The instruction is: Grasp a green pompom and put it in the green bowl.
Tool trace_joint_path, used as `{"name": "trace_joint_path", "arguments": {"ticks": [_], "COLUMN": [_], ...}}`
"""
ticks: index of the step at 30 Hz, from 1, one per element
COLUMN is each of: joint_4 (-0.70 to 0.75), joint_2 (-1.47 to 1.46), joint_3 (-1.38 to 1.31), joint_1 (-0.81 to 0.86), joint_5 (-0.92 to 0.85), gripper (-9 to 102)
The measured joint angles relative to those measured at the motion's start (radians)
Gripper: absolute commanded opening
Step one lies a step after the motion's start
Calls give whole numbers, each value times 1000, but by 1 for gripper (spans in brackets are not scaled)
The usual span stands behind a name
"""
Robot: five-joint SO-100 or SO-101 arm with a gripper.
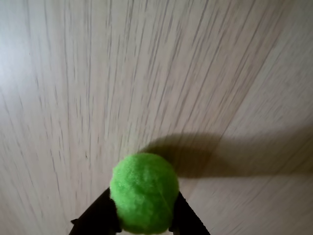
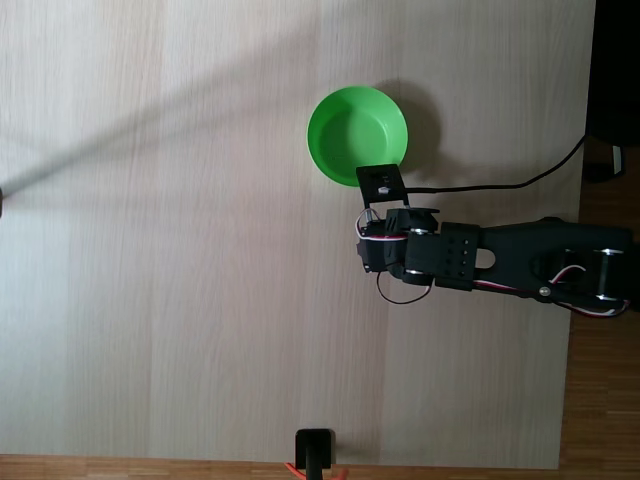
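Green pompom [image 1: 144,192] clamped between fingers [image 1: 103,211]; above table [image 1: 146,73].

Table [image 2: 180,250]: pale wood-grain top, light beige with fine darker streaks running lengthwise; a long diagonal shadow crosses its upper left part in the fixed view.

Floor [image 2: 590,420]: brown wooden boards, showing along the right edge and bottom edge of the fixed view.

Cable [image 2: 520,180]: black, running from the table's right edge in toward the middle.

Black mount [image 2: 315,448]: small upright dark piece at the table's bottom edge, with a bit of orange-red at its base.

Dark object [image 2: 615,165]: at the right edge, partly cut off; cannot be identified.
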Motion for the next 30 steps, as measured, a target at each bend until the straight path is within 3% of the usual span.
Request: {"name": "trace_joint_path", "arguments": {"ticks": [14, 20, 30], "joint_4": [12, 138, 235], "joint_2": [127, 222, 225], "joint_3": [-34, -155, -319], "joint_1": [9, 23, 318], "joint_5": [-3, -61, -187], "gripper": [5, 5, 5]}}
